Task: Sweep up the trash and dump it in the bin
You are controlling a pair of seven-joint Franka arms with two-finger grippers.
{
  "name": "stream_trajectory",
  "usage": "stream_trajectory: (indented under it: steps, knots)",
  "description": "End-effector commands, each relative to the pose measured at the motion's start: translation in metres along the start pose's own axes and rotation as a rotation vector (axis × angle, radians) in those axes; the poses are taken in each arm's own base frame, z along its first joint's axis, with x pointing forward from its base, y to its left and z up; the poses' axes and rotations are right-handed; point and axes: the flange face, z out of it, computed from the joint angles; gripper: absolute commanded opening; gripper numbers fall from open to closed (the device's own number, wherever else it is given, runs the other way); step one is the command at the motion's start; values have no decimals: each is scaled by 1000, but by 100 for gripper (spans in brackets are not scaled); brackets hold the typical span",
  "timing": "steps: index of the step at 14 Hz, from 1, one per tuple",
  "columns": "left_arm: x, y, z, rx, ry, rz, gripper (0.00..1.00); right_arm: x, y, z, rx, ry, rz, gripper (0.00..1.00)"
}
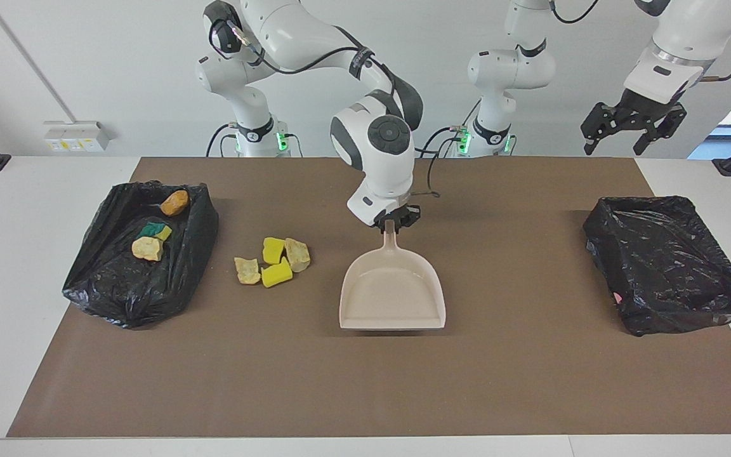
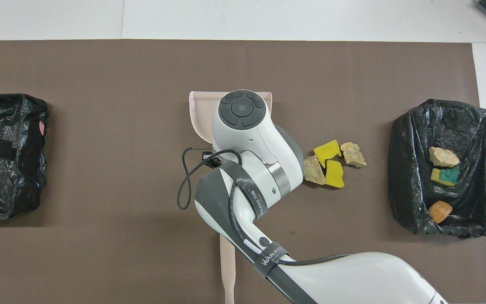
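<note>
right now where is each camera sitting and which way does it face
Facing view: high across the table, looking back at the robots; shows both bases, the right arm with its end effector shut on the dustpan handle, and the left end effector raised and open, waiting.
Overhead view: high above the robots' end, looking forward and steeply down; the right arm rises from the bottom, covering much of the dustpan.
Shared: the dustpan, four scraps on the mat, two black bins, one holding three scraps.

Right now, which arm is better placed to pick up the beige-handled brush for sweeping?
Left. The left claw hangs open and empty over a black-bagged bin; the right claw is shut on the beige plastic dustpan's handle. The beige-handled brush lies untouched.
</note>
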Motion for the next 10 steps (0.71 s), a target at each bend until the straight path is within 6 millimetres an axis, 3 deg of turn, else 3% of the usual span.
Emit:
stream_trajectory:
  steps: [1, 5, 6, 7, 8, 10]
  knots:
    - [0, 2, -6, 20, 4, 25, 100, 7, -15, 20, 33, -11, 17, 0]
    - [-1, 2, -5, 19, 0, 22, 100, 7, -21, 36, 46, -12, 45, 0]
    - [-1, 2, -4, 19, -3, 23, 100, 7, -19, 36, 45, -16, 49, 15]
    - [-1, 1, -4, 19, -3, 20, 100, 8, -18, 36, 39, -15, 48, 68]
    - [-1, 1, -4, 19, -1, 20, 100, 4, -22, 31, 38, -6, 29, 100]
    - [-1, 2, -5, 19, 0, 22, 100, -4, -15, 11, 35, -22, 26, 100]
